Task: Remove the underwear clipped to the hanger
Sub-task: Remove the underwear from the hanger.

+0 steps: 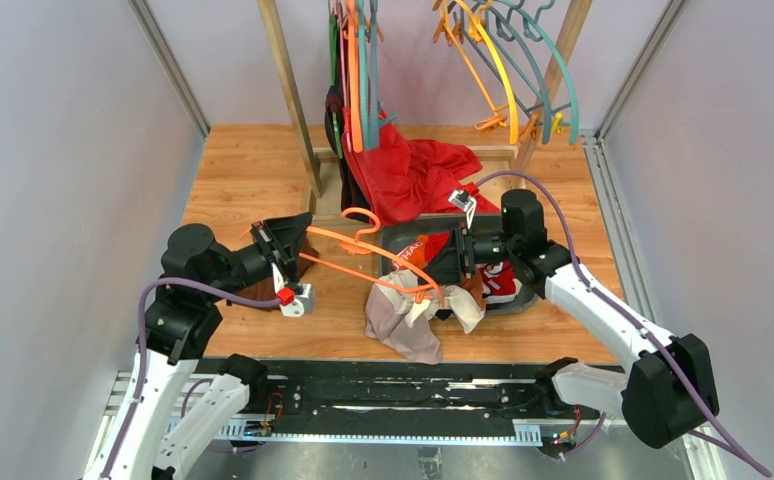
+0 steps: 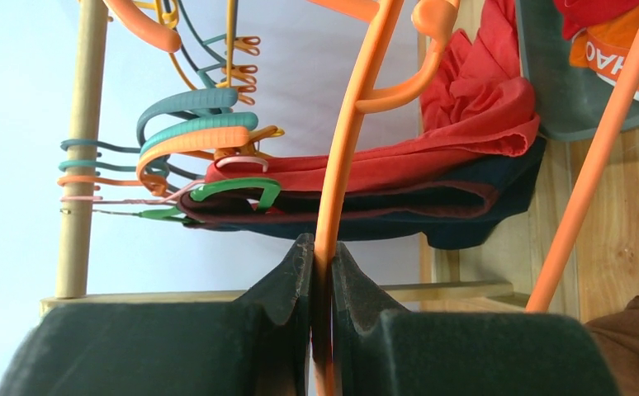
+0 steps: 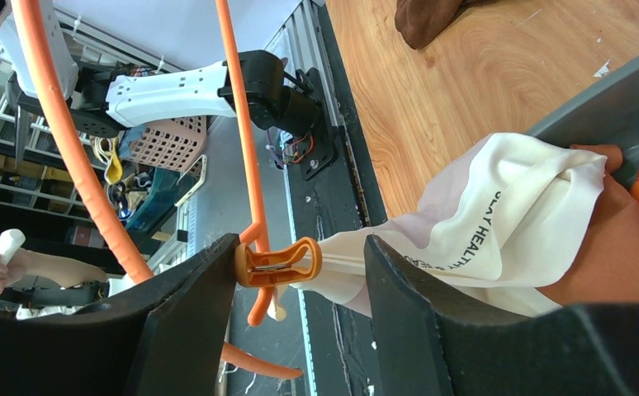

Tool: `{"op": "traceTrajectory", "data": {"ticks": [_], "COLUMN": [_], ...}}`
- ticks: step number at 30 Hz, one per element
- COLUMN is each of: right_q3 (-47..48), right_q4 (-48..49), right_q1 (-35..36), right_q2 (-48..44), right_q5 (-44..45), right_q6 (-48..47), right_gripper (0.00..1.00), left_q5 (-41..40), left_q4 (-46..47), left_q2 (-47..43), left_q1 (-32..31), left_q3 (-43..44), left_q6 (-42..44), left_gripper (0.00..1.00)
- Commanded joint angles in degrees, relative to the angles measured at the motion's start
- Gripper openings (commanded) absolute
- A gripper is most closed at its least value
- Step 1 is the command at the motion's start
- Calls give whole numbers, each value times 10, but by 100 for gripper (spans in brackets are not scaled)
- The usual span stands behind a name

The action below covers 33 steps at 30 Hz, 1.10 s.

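Underwear (image 1: 408, 322), 1 pale beige pair with a white waistband, hangs from 1 orange clip (image 3: 279, 262) near the table's (image 1: 253, 170) front edge. At left, the left gripper (image 2: 320, 252) is clamped on the 1 orange hanger (image 1: 348, 262), probably to steady it. At right, the right gripper (image 3: 300, 245) stands open astride that clip, seemingly to squeeze it loose. 1 red pair (image 1: 499, 284) lies in the grey tray (image 1: 395, 236).

The hanger (image 2: 345, 148) pinched in the left end effector (image 2: 316, 272) is showing smooth, glossy orange plastic, while the fingers (image 2: 242, 330) are looking matt black and faintly grainy. Between the right end effector (image 3: 300, 264) prongs, the clip (image 3: 279, 262) is gleaming like the same plastic. The pale beige underwear (image 3: 514, 206) beside it is hanging as soft, matt cloth. Beyond it, the surface (image 3: 481, 74) is showing lightly sheened wood grain.
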Motion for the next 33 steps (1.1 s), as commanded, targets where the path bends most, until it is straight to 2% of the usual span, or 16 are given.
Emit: {"op": "traceTrajectory", "data": {"ticks": [1,15,24,28,33], "right_q3": [-15,-14,-1,6,36], "right_q4": [31,46,34,23,-21], "right_q1": [6,-2,-6,-7,-7], "right_q2": [-14,-26,-23,-23,-16], "right_q5": [-9,-9,-8,-2,14], "right_q6": [21,30,21,10,-16], "right_gripper": [56,37,15,1,1], "left_q5": [-14,-43,-50,-50,-48], "left_q4": [53,89,96,96,101], "left_q2": [-5,-6,-7,-10,-10], "left_q1": [-2,-2,-2,-2,-2], "left_q3": [-8,-33,-40,-42,-45], "left_q6": [-7,-7,-12,-16,-25], "left_gripper": [0,0,0,0,0]}}
